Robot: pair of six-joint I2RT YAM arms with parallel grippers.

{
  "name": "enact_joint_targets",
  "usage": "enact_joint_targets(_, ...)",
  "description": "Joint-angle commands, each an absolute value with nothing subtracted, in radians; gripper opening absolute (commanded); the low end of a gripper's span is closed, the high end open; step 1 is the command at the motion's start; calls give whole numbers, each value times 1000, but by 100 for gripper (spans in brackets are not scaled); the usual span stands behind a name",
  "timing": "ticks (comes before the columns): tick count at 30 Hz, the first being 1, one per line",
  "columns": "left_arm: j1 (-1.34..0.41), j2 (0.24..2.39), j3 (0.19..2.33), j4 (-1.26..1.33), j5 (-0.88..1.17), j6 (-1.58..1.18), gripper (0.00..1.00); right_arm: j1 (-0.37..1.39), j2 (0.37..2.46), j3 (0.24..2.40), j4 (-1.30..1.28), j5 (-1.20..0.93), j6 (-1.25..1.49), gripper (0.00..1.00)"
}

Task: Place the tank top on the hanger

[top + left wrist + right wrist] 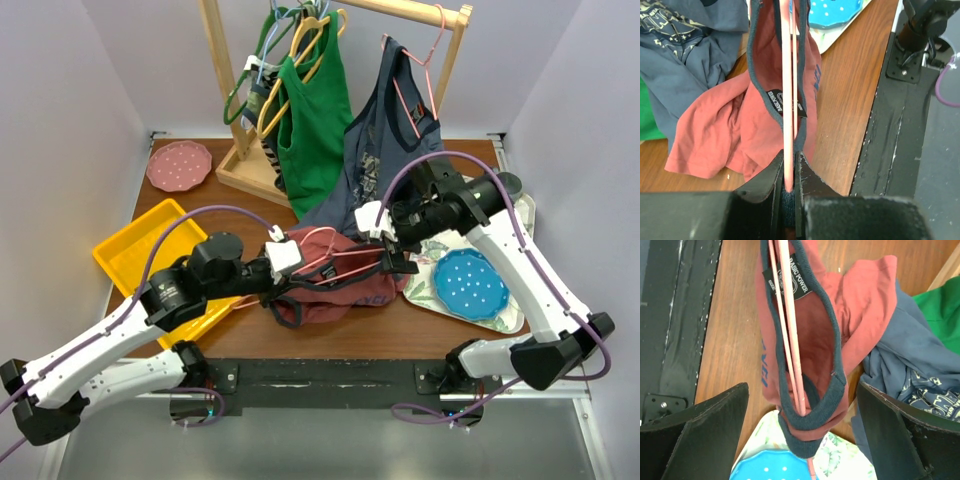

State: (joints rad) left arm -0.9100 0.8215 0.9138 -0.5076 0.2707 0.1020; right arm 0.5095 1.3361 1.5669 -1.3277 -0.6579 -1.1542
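Note:
The faded red tank top (335,290) lies bunched at the table's front middle, with the pink hanger (335,250) threaded through its navy-trimmed openings. My left gripper (298,262) is shut on one end of the hanger; in the left wrist view the jaws (789,159) pinch the pink wire (787,100), with navy trim showing between them and the red cloth (715,135) draped to the left. My right gripper (398,258) stands wide open at the hanger's other end. In the right wrist view a navy-edged strap (812,415) loops over the wire (790,330) between the spread fingers (705,432), touching neither.
A wooden rack (245,165) at the back holds a green tank top (315,110) and a navy one (385,150) that droops onto the table beside the red one. A yellow tray (125,255) sits left, a pink plate (178,165) far left, a blue plate (470,283) on a floral tray (510,318) right.

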Motion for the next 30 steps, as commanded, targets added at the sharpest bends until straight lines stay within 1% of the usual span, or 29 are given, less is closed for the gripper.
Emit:
enact_joint_targets(1,-908,827,973,-506,302,163,0,511,1312,1566,-1486,-690,-1218,90)
enact_joint_targets(8,-908,821,965,-500,302,161,0,511,1304,1534,-1485,-675,-1218,82)
enact_joint_targets(17,-908,802,959,-495,304,150,0,511,1305,1513,-1485,-670,-1232,80)
enact_joint_targets(23,-908,785,946,-489,316,144,0,511,1316,1490,-1480,-670,-1246,75)
enact_joint_targets(25,-908,773,940,-476,328,140,0,511,1327,1467,-1462,-705,-1250,67)
enact_joint_targets(26,-908,769,927,-468,333,137,0,511,1338,1447,-1456,-727,-1267,58)
enact_joint_targets(27,-908,756,920,-453,334,135,0,511,1348,1440,-1462,-747,-1279,24)
enact_joint_targets(28,-908,753,914,-449,333,132,0,511,1383,1440,-1474,-765,-1290,4)
enact_joint_targets(29,-908,750,905,-448,330,130,0,511,1397,1454,-1486,-796,-1278,0)
enact_joint_targets(30,-908,743,900,-449,324,130,0,512,1405,1463,-1486,-799,-1263,0)
